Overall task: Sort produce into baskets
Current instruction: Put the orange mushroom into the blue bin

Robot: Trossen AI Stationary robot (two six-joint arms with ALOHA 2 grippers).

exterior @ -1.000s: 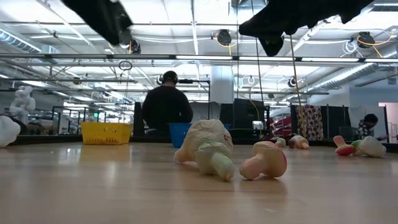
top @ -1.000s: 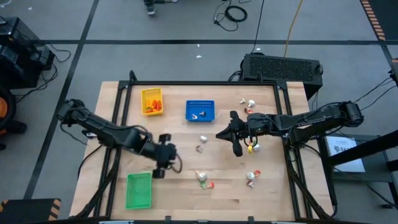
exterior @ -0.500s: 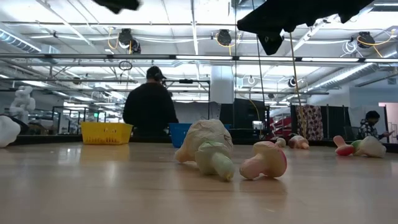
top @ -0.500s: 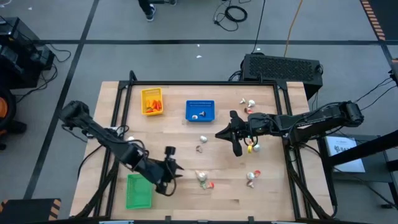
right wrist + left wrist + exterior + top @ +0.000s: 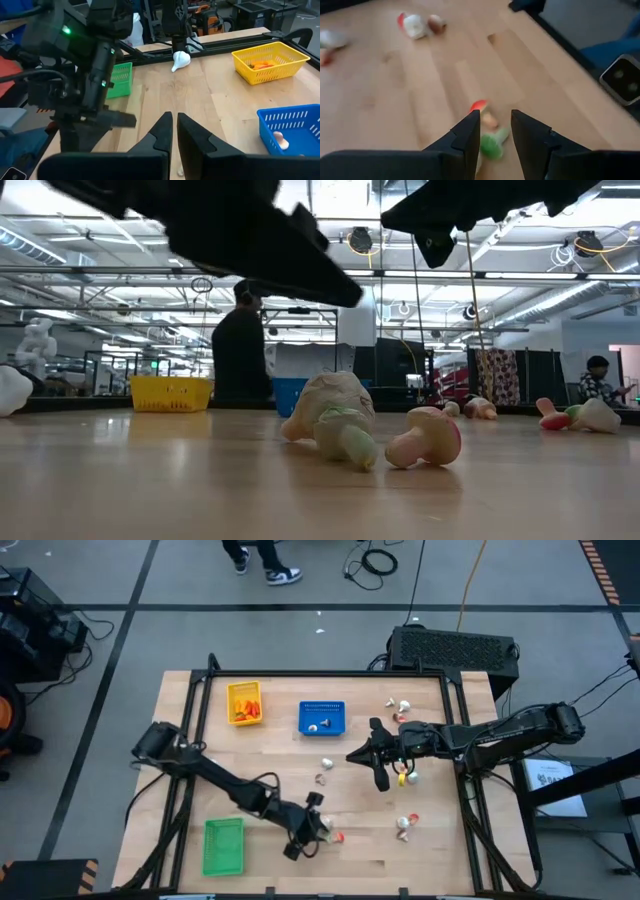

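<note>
The yellow basket (image 5: 245, 702) holds orange pieces. The blue basket (image 5: 322, 718) holds a small whitish piece. The green basket (image 5: 223, 845) stands at the near left. A whitish-green piece (image 5: 335, 415) and a small mushroom-like piece (image 5: 425, 438) lie near the table's front. My left gripper (image 5: 495, 117) hangs open just above them, slanting down, touching nothing. My right gripper (image 5: 352, 755) is shut and holds nothing, raised above the table's middle right.
More loose produce (image 5: 405, 777) lies on the table: near the middle (image 5: 322, 762), at the near right (image 5: 404, 825), at the far right (image 5: 400, 705) and beneath my right arm. A person (image 5: 240, 350) stands beyond the far edge.
My left gripper has swung from beside the green basket toward the table's right and near edge. It has come down and tipped forward over the pieces near the front. The person behind the table has walked.
</note>
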